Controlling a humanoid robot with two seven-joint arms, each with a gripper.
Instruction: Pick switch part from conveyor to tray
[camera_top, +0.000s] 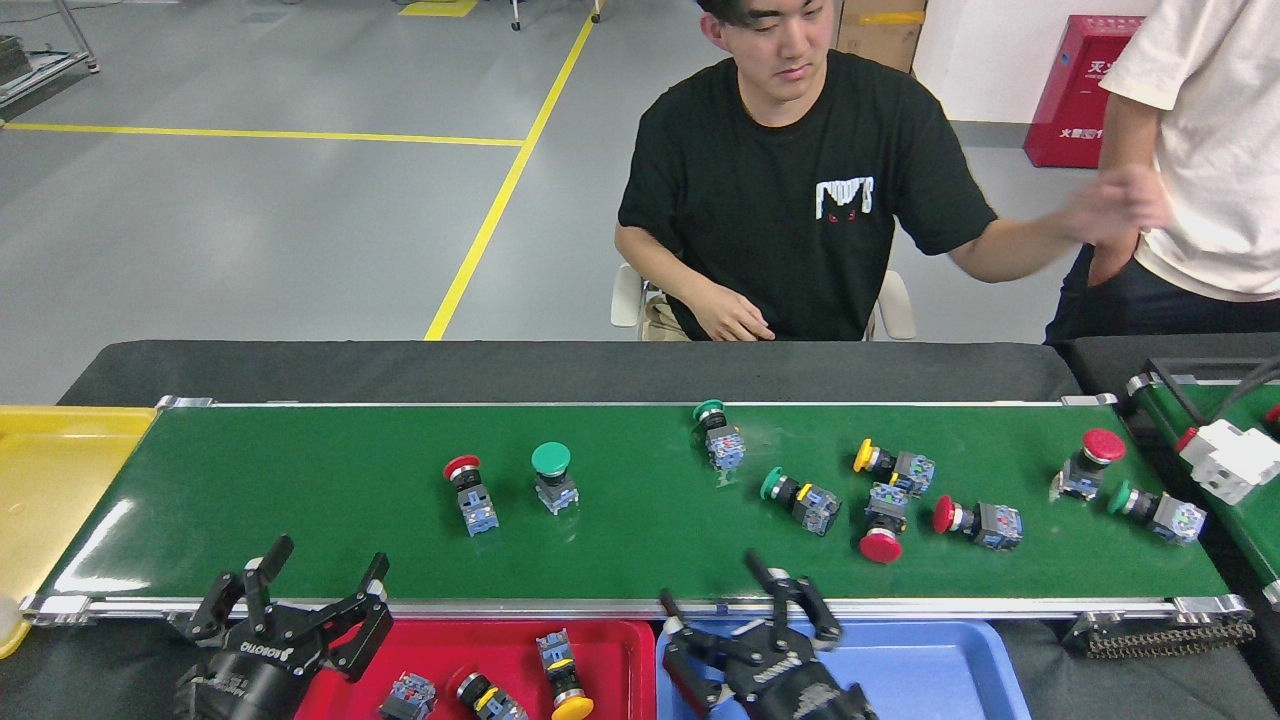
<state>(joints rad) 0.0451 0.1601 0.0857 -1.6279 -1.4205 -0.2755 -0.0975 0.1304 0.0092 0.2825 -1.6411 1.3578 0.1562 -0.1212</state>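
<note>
Starting nearest you, note the red tray (610, 640) lying just below the conveyor's (300, 490) near rail; it holds three switch parts: a grey-blue one (408, 695), a black one with a yellow collar (485, 697) and a yellow-capped one (563, 680). Your right gripper (745, 625) hangs over the left part of the blue tray (930, 660), fingers spread wide and grasping nothing. Your left gripper (300, 600) sits at the red tray's left corner, against the same rail, likewise spread and empty.

On the belt itself, check the remaining switch parts. Left of centre lie a red-capped part (470, 492) and an upright green-capped part (553, 475), near each other. Further right you find a green-capped part (718, 437) close to the far rail, another green one (800, 496), a yellow-capped one (893, 464), two red-capped ones (882, 528) (978, 521), and at the right end a red (1088, 464) and a green one (1158, 509).

Left of the conveyor lies a yellow tray (50, 470). Beyond the far rail, a seated person in a black shirt (800, 190) faces you, one arm reaching toward a standing person in white (1200, 150).
</note>
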